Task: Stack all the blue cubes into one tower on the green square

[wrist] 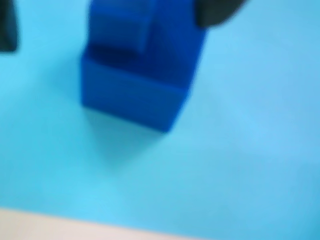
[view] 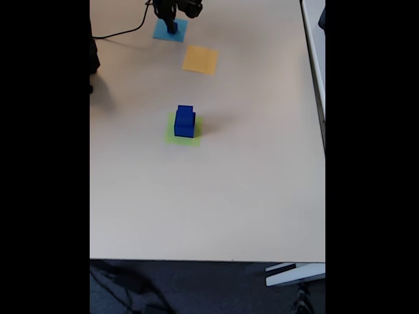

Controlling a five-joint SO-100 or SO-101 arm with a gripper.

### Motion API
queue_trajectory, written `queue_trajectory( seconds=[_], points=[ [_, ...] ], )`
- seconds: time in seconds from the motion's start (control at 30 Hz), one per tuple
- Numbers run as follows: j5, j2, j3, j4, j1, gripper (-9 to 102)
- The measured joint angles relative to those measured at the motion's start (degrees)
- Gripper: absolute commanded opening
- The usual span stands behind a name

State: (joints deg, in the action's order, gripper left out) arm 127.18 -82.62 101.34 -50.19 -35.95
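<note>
Nearest, on the tabletop [view: 209, 196], two stacked cubes [view: 184, 122] sit on the green square [view: 171, 136]. Beyond lies an orange square [view: 200, 59], then a light-blue square [view: 179, 31] under the claw [view: 171, 26]. Close up, a blurred blue block [wrist: 135, 82] stands on blue paper; whether the claw grips it I cannot tell.

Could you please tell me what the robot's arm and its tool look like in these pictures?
In the fixed view the arm is a dark, nearly black jointed shape at the top edge of the pale table; a thin black cable trails from it leftward. Its tool narrows to a dark tip. In the blurred wrist view the tool's fingers are matte black blobs. No markings can be made out.
</note>
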Motion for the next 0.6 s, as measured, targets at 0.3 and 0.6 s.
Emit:
queue_trajectory(
  seconds=[0.3,0.6],
  points=[
    [0.18,0.0,0.26,0.0,0.0,10],
    [0.53,0.0,0.62,0.0,0.0,6]
  ],
)
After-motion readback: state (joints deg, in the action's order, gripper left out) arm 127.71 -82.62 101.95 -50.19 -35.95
